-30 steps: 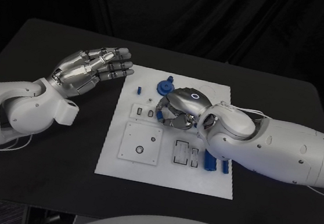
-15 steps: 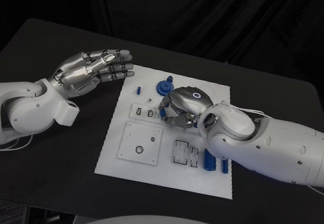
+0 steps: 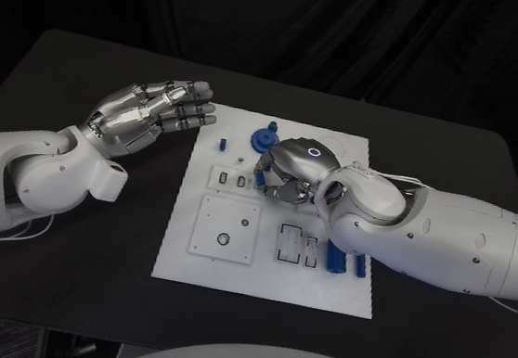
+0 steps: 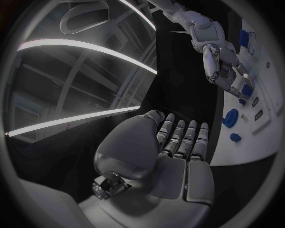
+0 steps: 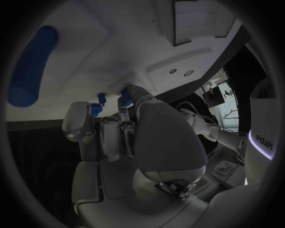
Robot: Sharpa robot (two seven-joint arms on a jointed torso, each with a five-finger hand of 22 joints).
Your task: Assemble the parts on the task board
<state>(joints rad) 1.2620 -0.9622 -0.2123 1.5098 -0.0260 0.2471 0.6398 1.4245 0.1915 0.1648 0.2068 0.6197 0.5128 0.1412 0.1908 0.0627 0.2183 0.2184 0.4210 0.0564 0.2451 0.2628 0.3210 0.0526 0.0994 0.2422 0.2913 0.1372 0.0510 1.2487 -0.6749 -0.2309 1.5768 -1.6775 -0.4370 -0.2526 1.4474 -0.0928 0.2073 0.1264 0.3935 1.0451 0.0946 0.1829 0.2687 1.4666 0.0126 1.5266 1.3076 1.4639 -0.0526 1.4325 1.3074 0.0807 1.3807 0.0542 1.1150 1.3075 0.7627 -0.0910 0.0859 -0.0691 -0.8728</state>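
- Head view: the right hand [image 3: 290,173] is held over the upper middle of the task board [image 3: 267,270], fingers curled down toward the board surface. Whether they grip a part cannot be told here.
- Head view: the left hand [image 3: 148,112] hovers over the black table [image 3: 45,236] just off the board's left edge, fingers spread, holding nothing.
- Head view: a round blue part [image 3: 265,138] stands near the board's far edge, close to the right hand's fingers; a small blue peg [image 3: 222,144] lies near the left edge; two blue bars [image 3: 342,262] lie beside the right forearm.
- Judgement: the round part crowds the working fingers, so any lift should go straight up.
- Left wrist view: the left hand [image 4: 172,156] is flat and open, with the board and round part beyond it; it obstructs nothing.
- Right wrist view: the right hand [image 5: 128,142] has its fingertips [image 5: 125,105] above the white board around small blue pieces [image 5: 98,102]. Contact looks likely, a firm pinch is not confirmed.
- Judgement: the step appears to be seating or picking a small part; keep it upright and press squarely.
- Right wrist view: a blue cylinder [image 5: 31,66] lies on the board apart from the fingers.
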